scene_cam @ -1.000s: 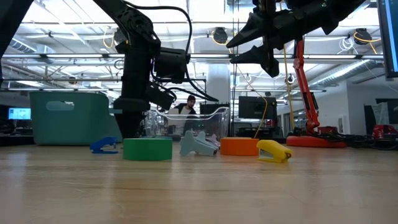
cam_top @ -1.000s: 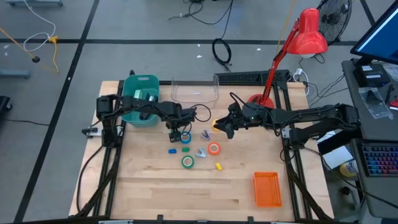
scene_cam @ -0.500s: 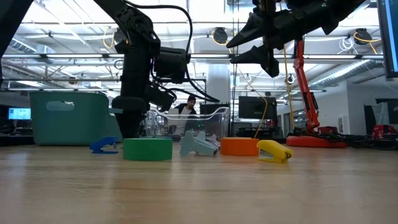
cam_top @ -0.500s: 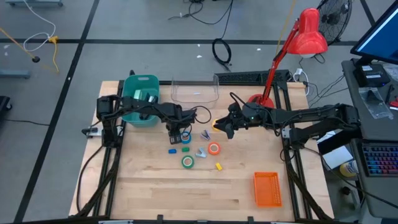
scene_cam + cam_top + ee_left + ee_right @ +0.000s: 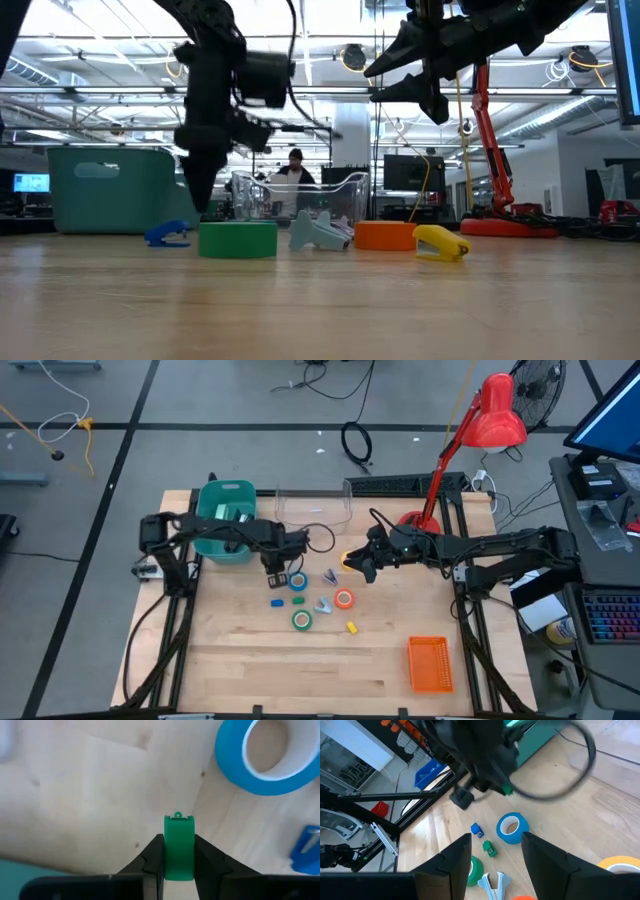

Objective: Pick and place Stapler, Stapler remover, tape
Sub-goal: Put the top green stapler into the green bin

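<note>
The left gripper (image 5: 178, 845) is seen over the left half of the table (image 5: 250, 670), just clear of the wood, with its jaws pinched on a small green piece (image 5: 178, 847) that stands upright between them. The blue tape (image 5: 298, 582) lies flat just beside it, towards the table's middle. The orange tape (image 5: 344, 599) and the green tape (image 5: 302, 620) are found nearer the front edge, with the grey stapler remover (image 5: 324, 605) between them. A small yellow stapler (image 5: 352, 627) lies just in front of the orange tape, and a small blue piece (image 5: 277, 601) rests left of the green tape. The right gripper (image 5: 495, 845) is held above the table's middle, its jaws spread around nothing; the yellow tape (image 5: 622, 865) is seen just beside it. A teal bin (image 5: 225, 520) stands at the far left corner and an orange basket (image 5: 430, 663) near the front right corner
</note>
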